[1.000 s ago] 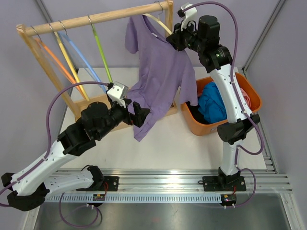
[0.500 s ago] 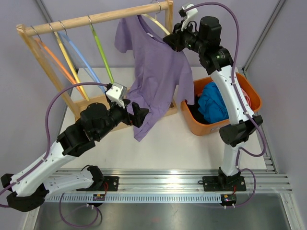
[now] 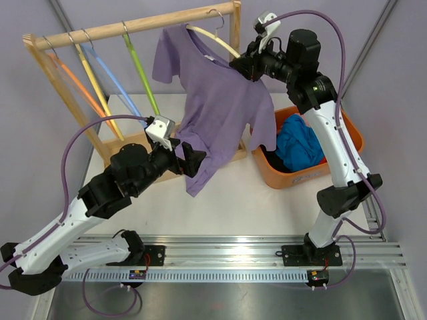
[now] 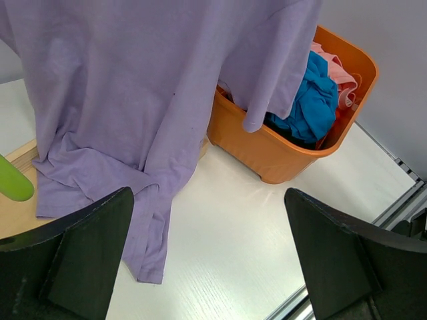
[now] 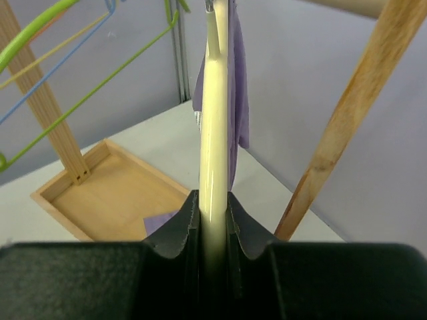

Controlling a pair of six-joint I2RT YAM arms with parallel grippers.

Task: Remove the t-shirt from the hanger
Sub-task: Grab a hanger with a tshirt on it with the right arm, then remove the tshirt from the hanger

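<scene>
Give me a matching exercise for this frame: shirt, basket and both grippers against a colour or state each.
Things:
1. t-shirt
2. basket
3. left gripper
4. right gripper

Colours or states:
a. shut on the hanger
b. orange
c. open, holding nothing
d. purple

Pairs: 1-d, 2-b, 3-c, 4-a

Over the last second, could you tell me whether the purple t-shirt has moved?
Yes: the t-shirt has swung left, away from the rack's right post.
</scene>
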